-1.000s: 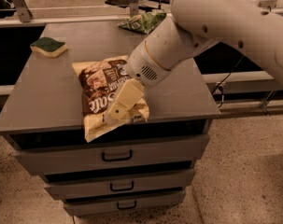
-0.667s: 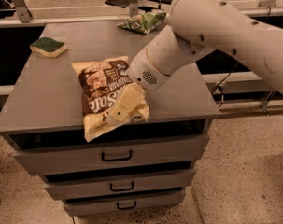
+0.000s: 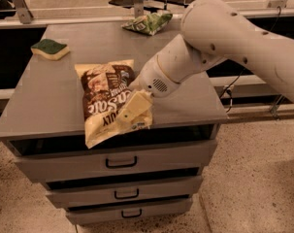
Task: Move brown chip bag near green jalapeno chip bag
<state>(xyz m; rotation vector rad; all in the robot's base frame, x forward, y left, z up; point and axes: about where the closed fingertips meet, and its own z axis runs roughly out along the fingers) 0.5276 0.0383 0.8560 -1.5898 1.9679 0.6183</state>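
The brown chip bag (image 3: 105,98) lies flat near the front edge of the grey cabinet top (image 3: 49,101), and its lower cream corner hangs over the edge. My gripper (image 3: 133,111) is down on the bag's lower right part, with the white arm (image 3: 219,38) reaching in from the right. The green jalapeno chip bag (image 3: 149,22) lies at the far edge of the top, well behind the brown bag.
A yellow sponge with a green top (image 3: 50,48) sits at the back left of the cabinet top. The cabinet has several drawers with dark handles (image 3: 121,163) below. Dark table frames stand behind, and speckled floor lies to the right.
The arm's elbow has shifted a little right and down, and the gripper sits slightly lower on the bag. The brown bag has barely moved.
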